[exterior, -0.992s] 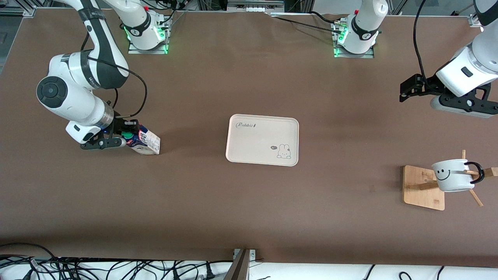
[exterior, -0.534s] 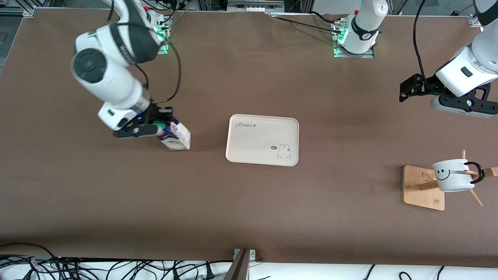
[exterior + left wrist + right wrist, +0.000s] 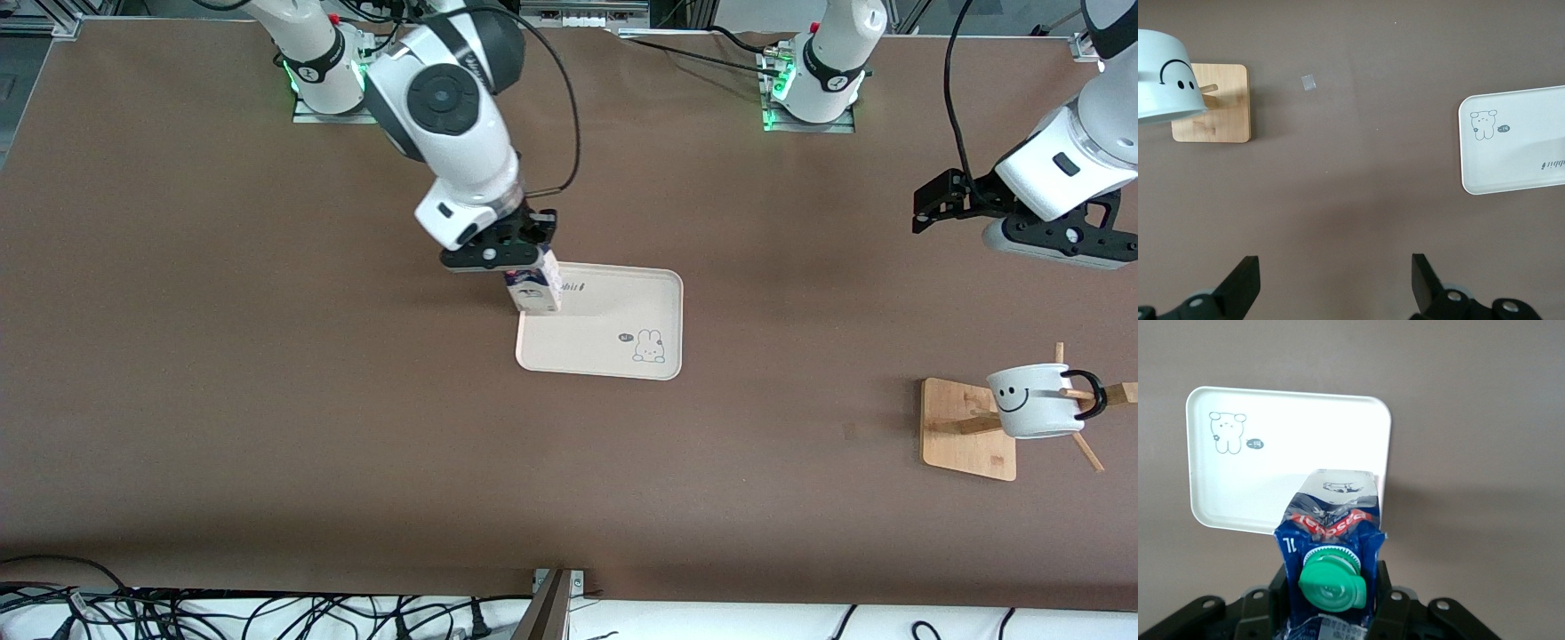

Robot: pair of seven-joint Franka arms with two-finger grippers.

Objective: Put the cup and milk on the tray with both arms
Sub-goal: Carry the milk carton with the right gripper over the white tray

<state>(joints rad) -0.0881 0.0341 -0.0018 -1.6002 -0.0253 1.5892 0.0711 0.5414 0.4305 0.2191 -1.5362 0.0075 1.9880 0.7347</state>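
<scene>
While your right tool (image 3: 507, 253) hangs over the tray's (image 3: 613, 356) corner that points toward the right arm's base, it is pinching the milk (image 3: 533, 291) by the carton's top. In the right wrist view the carton (image 3: 1331, 540) sits clamped between the black fingers, its green cap (image 3: 1331, 579) facing the camera and the tray (image 3: 1238, 493) showing behind it. You can see the milk is over the tray's edge near the "Rabbit" script; whether it touches the tray you cannot tell.

Your tray lies about mid-worktop, rabbit drawing toward the front edge.

Your left tool (image 3: 929, 209) waits in the air over the worktop's end on the left arm's side, fingers spread wide with nothing between them; the left wrist view shows both fingertips (image 3: 1241, 287) apart above bare worktop (image 3: 1351, 167).

You'll find the cup (image 3: 1036, 402) hanging by its black handle on the wooden rack (image 3: 965, 431), near the front corner at the left arm's end, well apart from the tray.
</scene>
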